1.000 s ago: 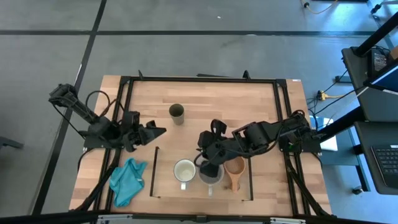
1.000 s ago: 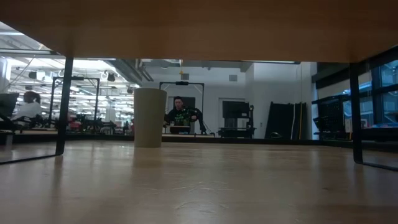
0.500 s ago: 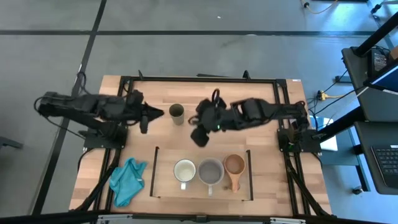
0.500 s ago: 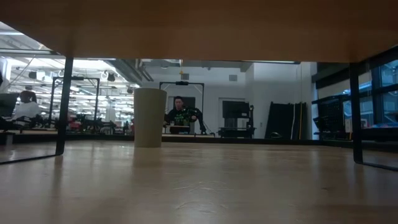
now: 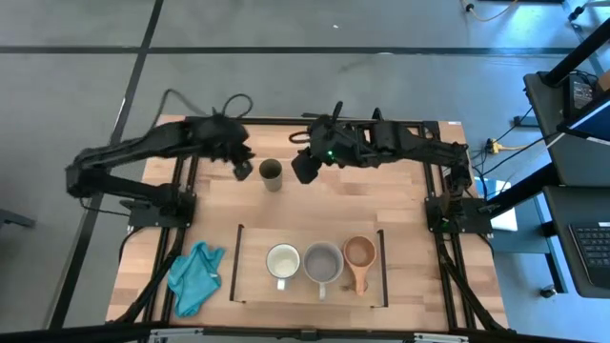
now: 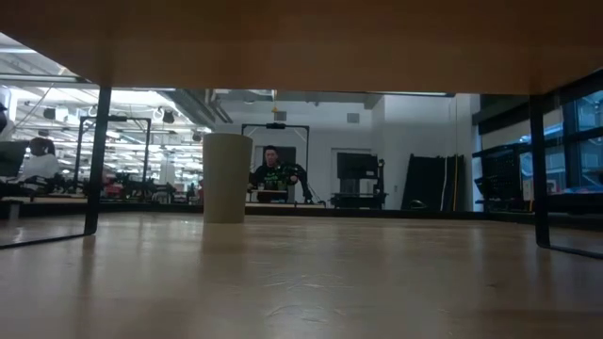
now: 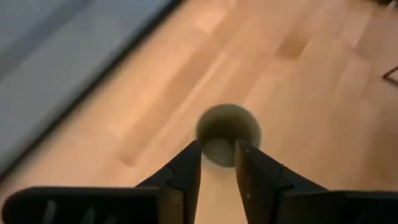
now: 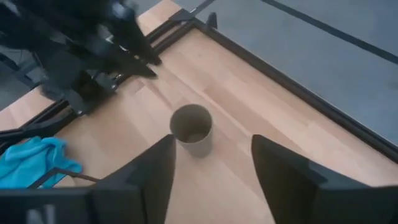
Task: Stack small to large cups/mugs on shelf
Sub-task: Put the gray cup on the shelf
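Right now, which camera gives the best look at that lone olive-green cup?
The right wrist view: the olive-green cup stands whole and unblocked. The left wrist view looks into it, fingers crossing its rim. The high view shows it small between both grippers. The low view shows only its side.

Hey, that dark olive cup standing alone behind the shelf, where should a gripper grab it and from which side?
Grip the dark olive-green cup across its straight wall just below the rim. It stands upright, has no handle and is round, so any side suits. It stands clear of the shelf. The right gripper, jaws still opening, could come in level from its side; the left gripper flanks the other.
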